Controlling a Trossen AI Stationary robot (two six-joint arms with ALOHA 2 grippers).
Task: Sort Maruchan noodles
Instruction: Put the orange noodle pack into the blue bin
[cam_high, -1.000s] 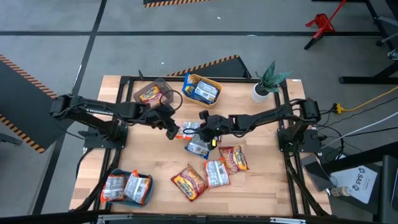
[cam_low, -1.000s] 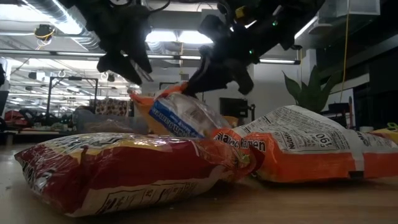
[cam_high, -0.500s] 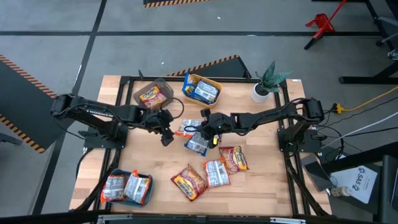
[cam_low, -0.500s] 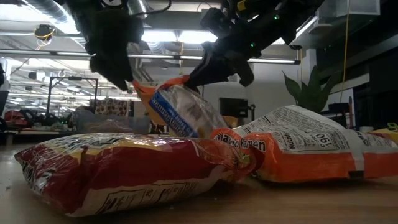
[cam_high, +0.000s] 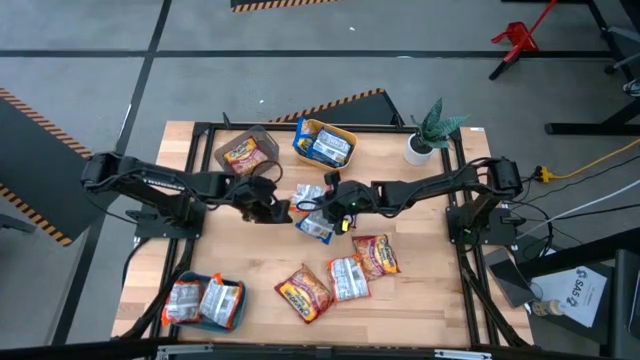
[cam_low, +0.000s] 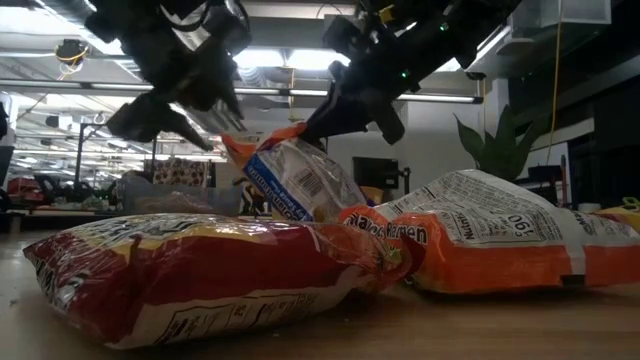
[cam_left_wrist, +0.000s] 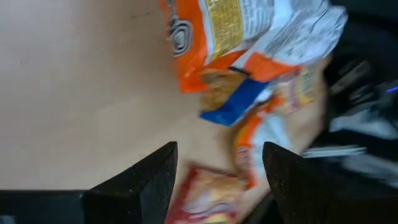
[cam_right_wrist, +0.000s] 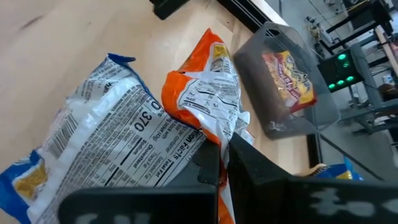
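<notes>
My right gripper (cam_high: 331, 203) (cam_right_wrist: 222, 163) is shut on an orange-and-white noodle packet (cam_high: 308, 195) (cam_right_wrist: 202, 93) at mid table. A blue-and-white packet (cam_high: 316, 227) (cam_right_wrist: 102, 149) lies against it on the wood. My left gripper (cam_high: 276, 209) (cam_left_wrist: 221, 171) is open just left of these two packets, with a red packet and an orange-and-white one on the table seen between its fingers. In the low view a tilted packet (cam_low: 295, 178) with an orange edge hangs under the right gripper (cam_low: 335, 120). Three more packets (cam_high: 340, 275) lie flat nearer the near edge. My right gripper pinches the orange-and-white packet by its crinkled edge (cam_right_wrist: 219, 134) between the two shut fingers, coming slanting down from the table's right. The packet stands tilted, its held end raised; whether its lower end rests on the table cannot be told.
Three bins sit at the table's edges: a grey one (cam_high: 262, 135) with a red packet, a yellow one (cam_high: 347, 133) with blue packets, and a teal one (cam_high: 185, 278) with two orange packets. A potted plant (cam_high: 430, 135) stands at the far right.
The left gripper shifted slightly toward the near edge and turned. The right gripper shifted slightly toward the far edge, and the orange-and-white and blue packets moved that way with it.
</notes>
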